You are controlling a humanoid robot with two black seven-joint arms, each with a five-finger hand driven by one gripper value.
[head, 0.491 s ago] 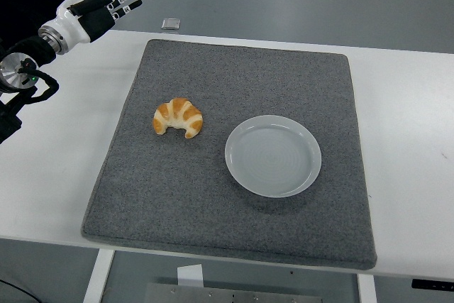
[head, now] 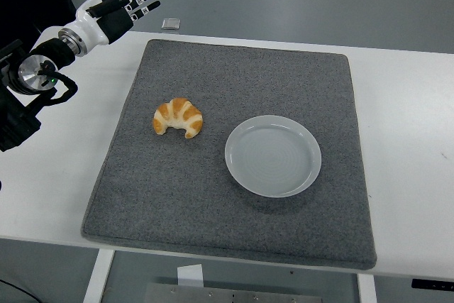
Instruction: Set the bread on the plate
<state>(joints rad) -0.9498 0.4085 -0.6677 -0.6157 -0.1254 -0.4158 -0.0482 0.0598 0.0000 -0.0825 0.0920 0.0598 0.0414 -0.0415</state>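
A golden croissant lies on the grey mat, left of centre. To its right, a short gap away, sits a round pale plate with nothing on it. My left hand hovers at the far left corner of the mat, well behind the croissant, its fingers spread and holding nothing. The right arm does not show.
The mat covers most of the white table. A small grey square object lies on the floor just past the table's far edge, close to my left hand.
My left arm has swung in to the right, bringing the hand nearer the mat's far left corner. Croissant and plate have stayed put.
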